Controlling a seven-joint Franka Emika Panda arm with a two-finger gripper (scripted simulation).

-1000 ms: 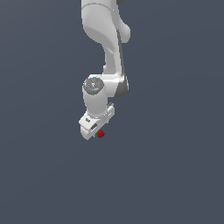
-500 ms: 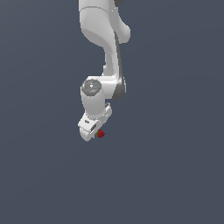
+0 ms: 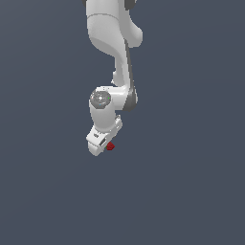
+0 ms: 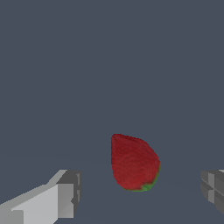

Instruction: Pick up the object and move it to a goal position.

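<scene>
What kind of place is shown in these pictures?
Most likely a bare simulated test scene, not a real room: a flat grey surface without any texture, a white robot arm, and a single red strawberry lying between the open gripper fingers.

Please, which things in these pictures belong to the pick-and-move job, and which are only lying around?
Belong to the job:
- red strawberry-like object
- gripper, open, one finger each side of it

Only lying around:
- nothing else visible on the grey surface
</scene>
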